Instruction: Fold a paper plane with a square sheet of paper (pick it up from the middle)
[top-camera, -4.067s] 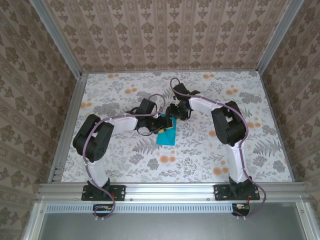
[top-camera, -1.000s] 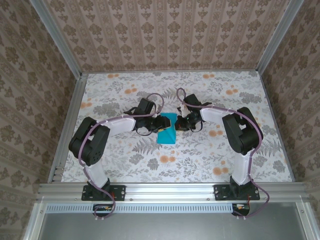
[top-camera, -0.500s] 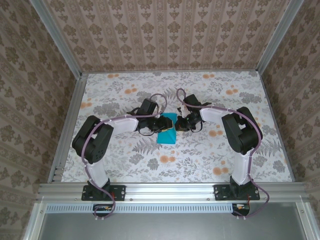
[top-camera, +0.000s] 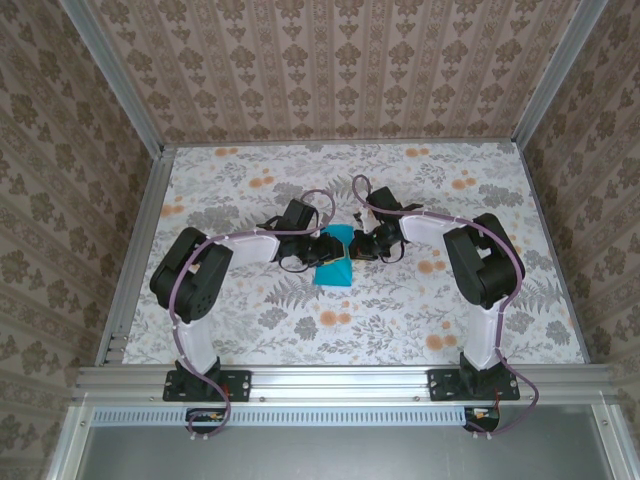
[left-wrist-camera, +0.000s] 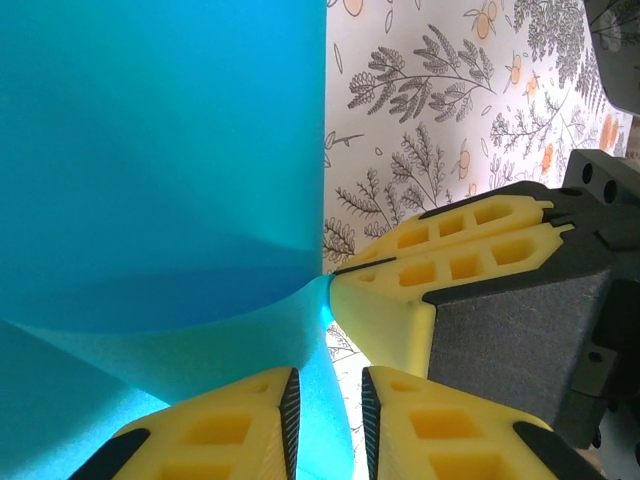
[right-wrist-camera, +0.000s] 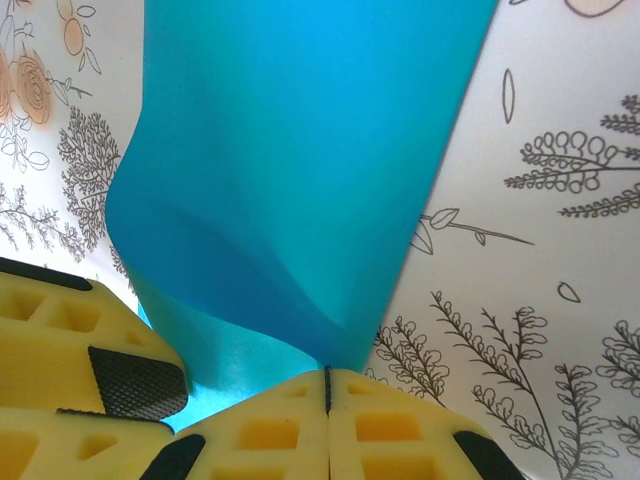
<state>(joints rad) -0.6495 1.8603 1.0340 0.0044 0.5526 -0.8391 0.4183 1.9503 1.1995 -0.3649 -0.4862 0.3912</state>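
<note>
Top external, from the left: left claw (top-camera: 320, 252) down low at mid-table (top-camera: 250, 330), right at the left edge of the paper (top-camera: 334, 270). From the left wrist, yellow fingers (left-wrist-camera: 225, 432) close together but with a narrow slot between the black pads. A strip of the paper's edge standing in that slot, not plainly pinched. Paper turquoise and unmarked, lying in the middle of the table between both claws. One part flat on the floral top, another part lifted and curled over in a soft roll. Right claw (top-camera: 359, 244) just beside the paper's upper right corner, facing the left one, tips nearly meeting over the sheet. From the right wrist, fingers (right-wrist-camera: 390, 430) pressed flat together with only a thin seam between. Paper's corner caught at their tips and held up off the table, sheet bowing away from the grip.
</note>
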